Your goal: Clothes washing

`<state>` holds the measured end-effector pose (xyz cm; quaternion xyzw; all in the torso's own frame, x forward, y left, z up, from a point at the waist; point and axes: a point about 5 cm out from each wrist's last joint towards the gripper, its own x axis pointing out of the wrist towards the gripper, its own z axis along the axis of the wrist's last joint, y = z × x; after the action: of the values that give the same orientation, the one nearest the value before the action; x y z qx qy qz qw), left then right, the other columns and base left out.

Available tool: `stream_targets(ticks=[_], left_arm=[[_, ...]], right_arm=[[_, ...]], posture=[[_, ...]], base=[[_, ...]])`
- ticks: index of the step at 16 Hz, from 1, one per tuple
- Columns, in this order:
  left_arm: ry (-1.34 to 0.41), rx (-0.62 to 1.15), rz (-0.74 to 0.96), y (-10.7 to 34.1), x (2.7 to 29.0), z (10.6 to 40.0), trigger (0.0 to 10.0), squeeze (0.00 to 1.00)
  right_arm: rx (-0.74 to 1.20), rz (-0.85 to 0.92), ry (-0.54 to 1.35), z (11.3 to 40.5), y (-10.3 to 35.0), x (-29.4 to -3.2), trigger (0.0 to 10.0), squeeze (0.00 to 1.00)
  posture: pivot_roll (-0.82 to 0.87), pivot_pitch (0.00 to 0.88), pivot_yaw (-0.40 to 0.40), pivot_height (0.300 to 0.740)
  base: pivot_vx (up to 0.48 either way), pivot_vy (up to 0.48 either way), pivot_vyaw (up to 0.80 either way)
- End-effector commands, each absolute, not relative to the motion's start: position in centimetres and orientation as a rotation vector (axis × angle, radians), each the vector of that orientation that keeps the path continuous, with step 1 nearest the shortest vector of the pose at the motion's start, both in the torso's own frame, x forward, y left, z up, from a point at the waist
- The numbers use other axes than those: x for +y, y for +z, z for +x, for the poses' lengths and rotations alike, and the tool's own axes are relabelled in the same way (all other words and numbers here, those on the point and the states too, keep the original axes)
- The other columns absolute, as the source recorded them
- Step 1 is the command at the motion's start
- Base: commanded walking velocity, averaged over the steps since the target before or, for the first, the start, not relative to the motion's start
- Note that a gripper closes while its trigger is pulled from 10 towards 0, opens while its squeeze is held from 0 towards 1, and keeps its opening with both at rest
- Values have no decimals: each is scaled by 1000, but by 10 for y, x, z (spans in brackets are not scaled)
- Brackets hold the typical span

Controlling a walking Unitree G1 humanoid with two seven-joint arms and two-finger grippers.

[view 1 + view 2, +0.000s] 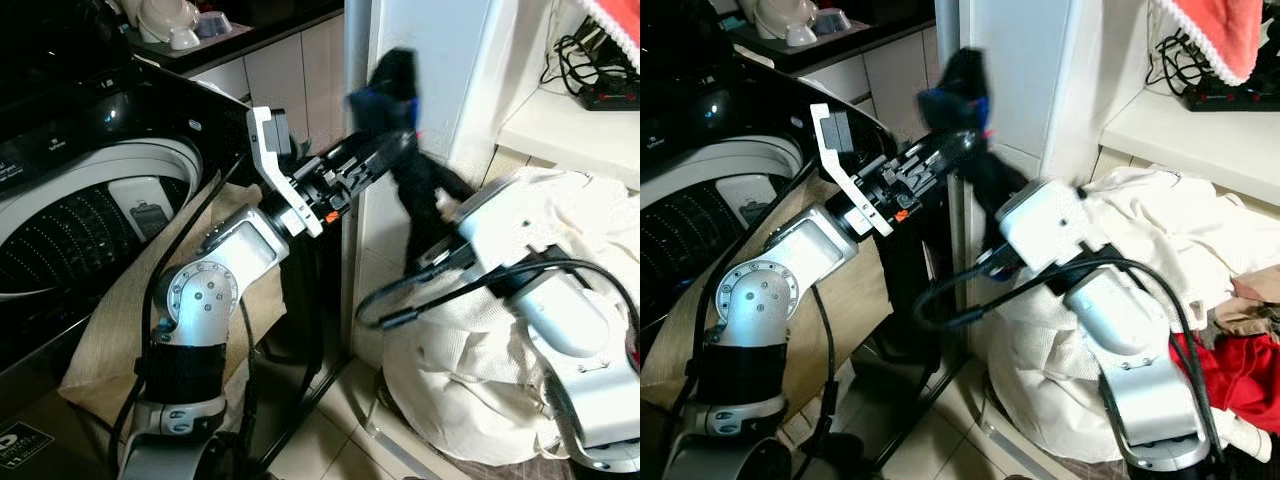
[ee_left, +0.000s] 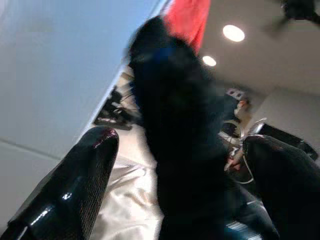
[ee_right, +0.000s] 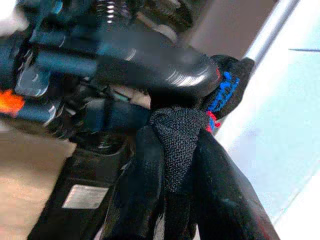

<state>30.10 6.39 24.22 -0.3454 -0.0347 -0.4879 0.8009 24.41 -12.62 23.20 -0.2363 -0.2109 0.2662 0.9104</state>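
A black sock with blue and red trim (image 1: 398,82) hangs in the air in front of a white pillar, to the right of the washing machine. My right gripper (image 3: 175,150) is shut on its lower part from below. My left gripper (image 1: 390,150) reaches across from the left at the sock's upper part. Its fingers (image 2: 92,167) stand apart, open, with the sock (image 2: 180,125) between them. The top-loading washing machine (image 1: 60,160) stands open at the left, and its drum (image 1: 70,240) is dark inside.
A beige cloth (image 1: 110,340) drapes over the machine's front. A white laundry bag (image 1: 470,380) full of pale clothes sits on the floor under my right arm, with a red garment (image 1: 1240,370) beside it. A shelf with a power strip (image 1: 608,95) is at the upper right.
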Motion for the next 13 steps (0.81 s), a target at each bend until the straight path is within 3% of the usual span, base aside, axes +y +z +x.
stream_targets(ticks=[1,2,3,6,7,8,9,13], left_arm=[[-1055,-86,-742,248,66,300,10000,1000],[-1058,-73,-690,245,64,299,10000,1000],[-1064,-68,-659,243,63,298,10000,0],[-1123,-48,-630,241,58,292,10000,0],[-1128,-33,-616,238,57,291,4431,0],[-1131,-35,-616,237,57,291,4431,0],[-1133,-36,-632,238,57,291,0,0],[-1098,17,-648,235,59,295,0,0]], right_arm=[[-454,-509,576,244,234,-124,0,0],[-454,-518,593,243,233,-123,0,0],[-452,-526,602,243,233,-122,0,0],[-439,-558,626,243,229,-120,0,0],[-443,-561,624,244,230,-120,0,0],[-446,-562,624,244,230,-119,0,0],[-446,-569,629,244,231,-119,0,0],[-450,-583,637,244,231,-118,0,0]], posture=[[-203,0,82,740],[-204,0,84,740],[-205,0,86,740],[-204,0,91,740],[-205,0,93,740],[-205,0,93,740],[-203,0,95,740],[-199,0,98,740]], base=[[0,0,0],[0,0,0],[0,0,0],[0,0,0],[0,0,0],[0,0,0],[0,0,0],[0,0,0]])
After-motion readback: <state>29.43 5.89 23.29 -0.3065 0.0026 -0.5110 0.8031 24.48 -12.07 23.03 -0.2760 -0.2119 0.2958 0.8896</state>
